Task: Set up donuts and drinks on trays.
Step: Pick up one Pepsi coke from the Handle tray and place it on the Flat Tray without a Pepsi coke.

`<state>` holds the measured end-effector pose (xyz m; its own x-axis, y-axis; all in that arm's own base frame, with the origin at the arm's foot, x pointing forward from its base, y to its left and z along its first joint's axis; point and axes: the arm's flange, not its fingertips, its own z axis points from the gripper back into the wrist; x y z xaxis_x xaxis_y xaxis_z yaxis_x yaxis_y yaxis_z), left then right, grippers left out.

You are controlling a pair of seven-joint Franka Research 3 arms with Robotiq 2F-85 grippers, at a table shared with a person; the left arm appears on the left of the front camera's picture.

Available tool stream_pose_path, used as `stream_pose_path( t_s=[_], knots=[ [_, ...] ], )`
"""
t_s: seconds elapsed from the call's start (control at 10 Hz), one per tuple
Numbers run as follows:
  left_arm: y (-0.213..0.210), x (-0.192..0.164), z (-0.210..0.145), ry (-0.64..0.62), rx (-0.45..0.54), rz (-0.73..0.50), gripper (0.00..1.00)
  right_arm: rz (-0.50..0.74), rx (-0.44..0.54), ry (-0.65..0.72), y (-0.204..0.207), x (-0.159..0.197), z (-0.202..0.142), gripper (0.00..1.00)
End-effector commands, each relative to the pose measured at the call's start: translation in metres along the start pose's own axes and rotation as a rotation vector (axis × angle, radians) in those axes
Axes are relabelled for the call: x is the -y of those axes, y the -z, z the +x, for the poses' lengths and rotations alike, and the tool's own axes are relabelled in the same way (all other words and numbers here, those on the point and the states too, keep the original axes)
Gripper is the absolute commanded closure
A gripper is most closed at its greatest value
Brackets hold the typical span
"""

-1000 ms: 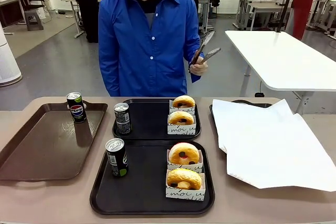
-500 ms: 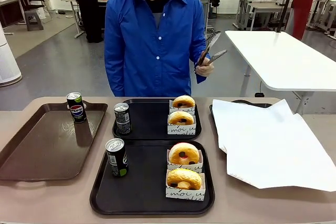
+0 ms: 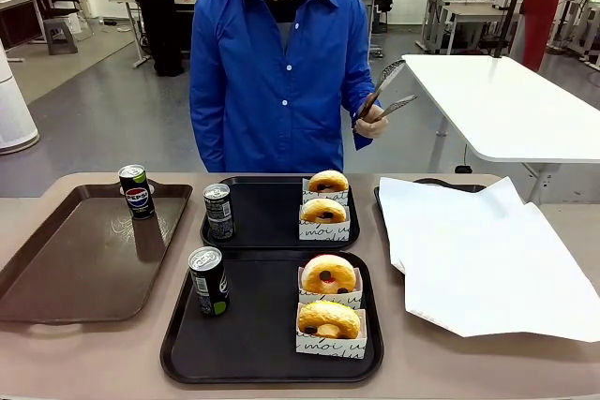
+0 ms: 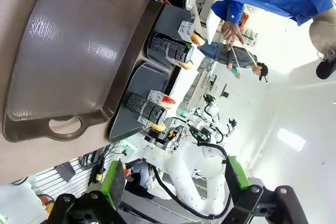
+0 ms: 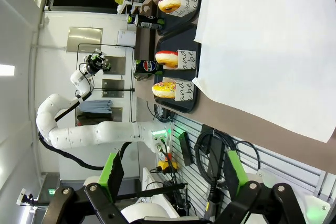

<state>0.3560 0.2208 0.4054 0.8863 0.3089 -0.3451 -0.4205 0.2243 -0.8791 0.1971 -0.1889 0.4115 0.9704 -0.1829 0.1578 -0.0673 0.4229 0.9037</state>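
Two black trays lie mid-table, one far [image 3: 267, 208] and one near [image 3: 262, 336]. The far tray carries a dark can [image 3: 218, 211] and two sleeved donuts [image 3: 324, 210]. On the near tray stand a can [image 3: 209, 280], a pink-iced donut [image 3: 328, 274] and a yellow glazed donut [image 3: 328, 318]. Another can [image 3: 137, 191] stands on the brown tray [image 3: 84, 259]. My left gripper [image 4: 176, 174] hangs open off to the side of the brown tray, holding nothing. My right gripper [image 5: 172, 166] is open beside the table edge, off from the white paper [image 5: 273, 40].
A person in a blue shirt stands at the far side holding metal tongs [image 3: 380, 96] raised in one hand. Large white paper sheets [image 3: 487, 250] cover the table's right side and a dark tray [image 3: 441, 184] under them.
The person has shifted a little to the right, and the hand with the tongs has moved right with them. Nothing on the table has moved.
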Motion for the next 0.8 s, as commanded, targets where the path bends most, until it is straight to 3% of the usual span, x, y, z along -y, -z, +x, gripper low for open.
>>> stream_pose_path(
  t_s=[0.0,0.7],
  knots=[
    [0.002,-0.0007,-0.0025,0.008,0.03,0.009,0.0,0.031,0.017,-0.017,0.0015,-0.0016,0.0025,0.0],
    [0.002,-0.0007,-0.0025,0.008,0.03,0.009,0.0,0.031,0.017,-0.017,0.0015,-0.0016,0.0025,0.0]
  ],
)
